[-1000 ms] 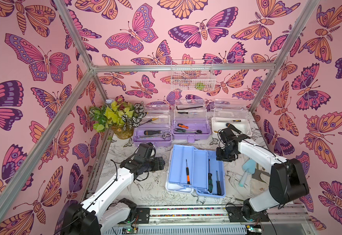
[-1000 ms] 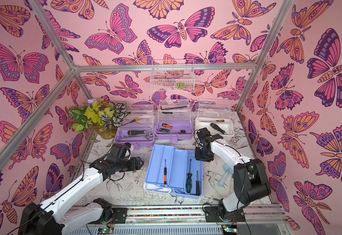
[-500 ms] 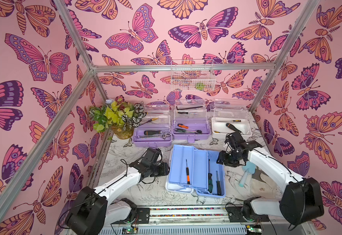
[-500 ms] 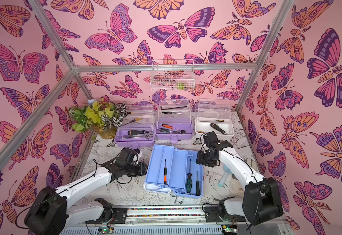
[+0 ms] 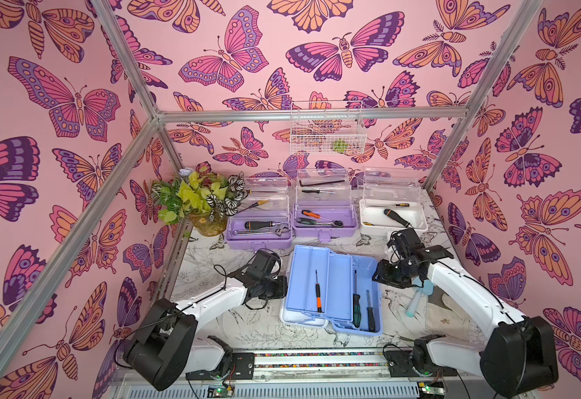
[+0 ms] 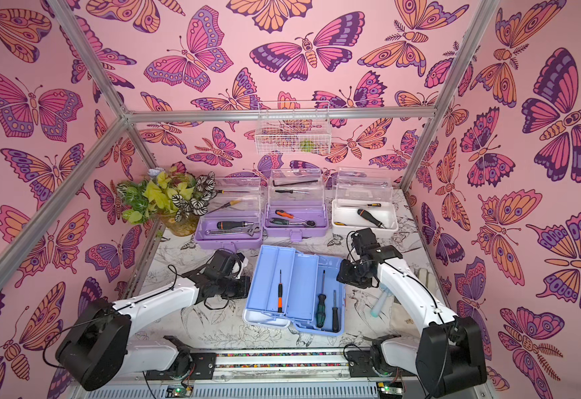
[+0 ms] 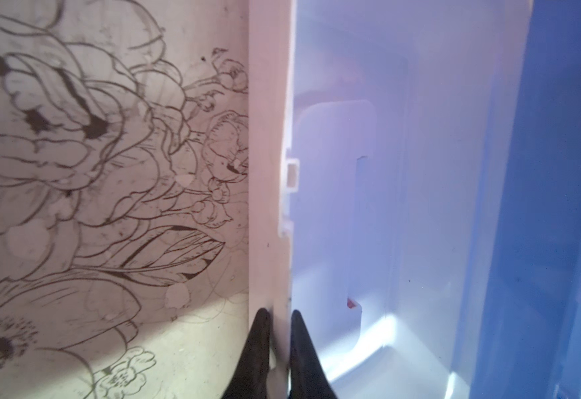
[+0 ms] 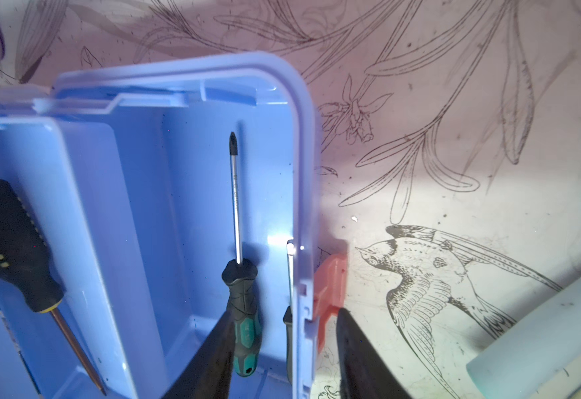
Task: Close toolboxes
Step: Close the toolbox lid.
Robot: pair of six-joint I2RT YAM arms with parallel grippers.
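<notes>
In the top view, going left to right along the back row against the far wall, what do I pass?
potted plant → first lilac toolbox → second lilac toolbox → white toolbox. All three toolboxes have their clear lids standing open.

Work surface: white tabletop (image 5: 265, 328) printed with black line drawings of flowers and birds.

Back row, from the left corner:
- leafy plant in a yellowish pot (image 5: 209, 222)
- lilac plastic toolbox (image 5: 258, 243)
- second lilac plastic toolbox (image 5: 316, 230)
- white plastic toolbox (image 5: 375, 229)

Front centre: light-blue plastic toolbox (image 5: 337, 286), lying open.

To its right: pale teal cylinder (image 5: 415, 302), with a beige cloth (image 5: 448, 314) beside it.
</notes>
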